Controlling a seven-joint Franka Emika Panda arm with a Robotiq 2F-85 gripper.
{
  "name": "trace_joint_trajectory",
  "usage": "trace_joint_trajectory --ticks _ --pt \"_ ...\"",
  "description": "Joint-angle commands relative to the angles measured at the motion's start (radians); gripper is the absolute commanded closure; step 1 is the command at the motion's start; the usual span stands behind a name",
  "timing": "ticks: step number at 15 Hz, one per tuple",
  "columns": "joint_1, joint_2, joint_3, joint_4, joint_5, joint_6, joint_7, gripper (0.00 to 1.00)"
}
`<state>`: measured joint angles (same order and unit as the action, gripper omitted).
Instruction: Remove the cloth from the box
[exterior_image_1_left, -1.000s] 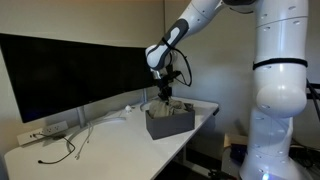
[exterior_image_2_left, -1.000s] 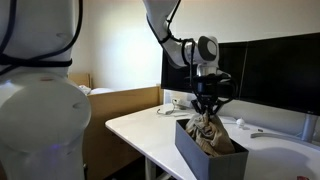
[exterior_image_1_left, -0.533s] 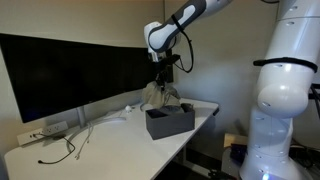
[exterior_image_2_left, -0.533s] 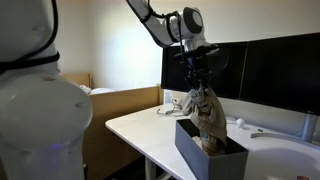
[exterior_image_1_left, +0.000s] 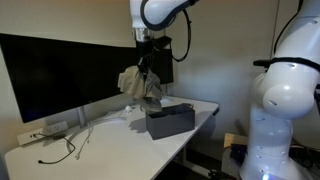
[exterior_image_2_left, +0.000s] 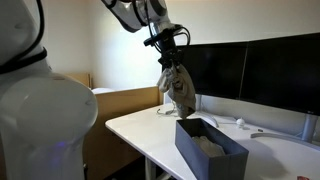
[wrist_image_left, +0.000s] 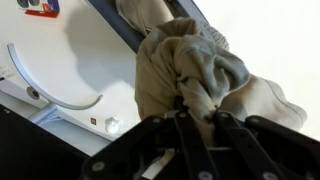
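My gripper (exterior_image_1_left: 146, 60) is shut on a beige cloth (exterior_image_1_left: 141, 85) and holds it in the air, above and beside the dark grey box (exterior_image_1_left: 169, 120) on the white table. The cloth hangs clear of the box in both exterior views; it shows below the gripper (exterior_image_2_left: 167, 55) as a crumpled bundle (exterior_image_2_left: 177, 90). The box (exterior_image_2_left: 210, 150) still has pale material (exterior_image_2_left: 207, 144) inside it. In the wrist view the cloth (wrist_image_left: 190, 70) is bunched between the fingers (wrist_image_left: 196, 112).
A large dark monitor (exterior_image_1_left: 60, 70) stands along the back of the white table (exterior_image_1_left: 100, 145). White cables (exterior_image_1_left: 75, 140) and a power strip (exterior_image_1_left: 45, 131) lie on the table. A wooden bed frame (exterior_image_2_left: 125, 100) stands beyond the table.
The gripper has risen and moved sideways away from the box, lifting the cloth fully out of it; the cloth now hangs free in the air.
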<state>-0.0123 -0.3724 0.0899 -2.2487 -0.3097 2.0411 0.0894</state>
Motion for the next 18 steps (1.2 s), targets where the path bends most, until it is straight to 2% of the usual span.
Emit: trace_joint_trajectory --ticks 1,4,7,8,9,11,13,16,18 --pt "0.047 -0.018 0.092 -0.005 -0.032 -0.003 0.106 0.92" --pt "0.087 0.030 0.174 0.006 -0.050 -0.006 0.167 0.92" --pt "0.112 0.133 0.246 0.042 -0.085 -0.008 0.265 0.91" --pt "0.114 0.172 0.260 0.063 -0.105 -0.018 0.298 0.57" --pt "0.117 0.212 0.267 0.083 -0.122 -0.020 0.337 0.56" --pt "0.118 0.277 0.263 0.124 -0.168 -0.029 0.421 0.45" --pt "0.122 0.319 0.231 0.154 -0.214 -0.028 0.486 0.32" --pt "0.117 0.321 0.155 0.159 -0.188 -0.019 0.482 0.13" --pt "0.096 0.279 0.087 0.114 -0.089 -0.010 0.382 0.02"
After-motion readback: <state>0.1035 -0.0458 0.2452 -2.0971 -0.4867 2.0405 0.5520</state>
